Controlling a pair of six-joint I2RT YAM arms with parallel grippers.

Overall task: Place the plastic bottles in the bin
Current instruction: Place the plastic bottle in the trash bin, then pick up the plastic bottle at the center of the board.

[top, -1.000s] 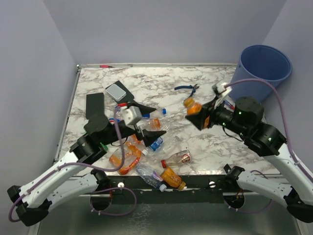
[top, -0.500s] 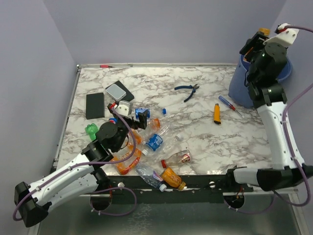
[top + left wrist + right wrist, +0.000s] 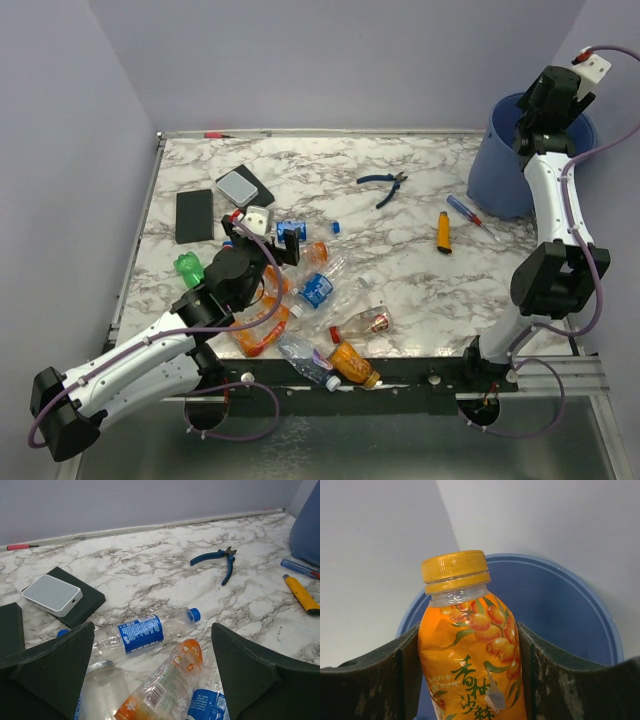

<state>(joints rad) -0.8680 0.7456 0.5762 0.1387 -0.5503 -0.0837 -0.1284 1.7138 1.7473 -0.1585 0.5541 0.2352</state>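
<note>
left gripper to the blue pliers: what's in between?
Left wrist view: a clear blue-labelled bottle on its side, just ahead of the open left gripper; past it, bare marble up to the pliers.

White arm links point(image 3: 130, 360), black joints point(image 3: 545, 280), purple cables point(image 3: 610, 48), white wrist camera housings point(image 3: 258, 217), dark wedge-shaped tool fingers point(image 3: 250, 675)

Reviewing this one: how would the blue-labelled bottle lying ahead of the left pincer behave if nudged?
The blue-labelled bottle looks see-through and empty, so it is probably light. Lying on its side on the marble table, it would likely roll. Its thin wall may buckle when squeezed.
</note>
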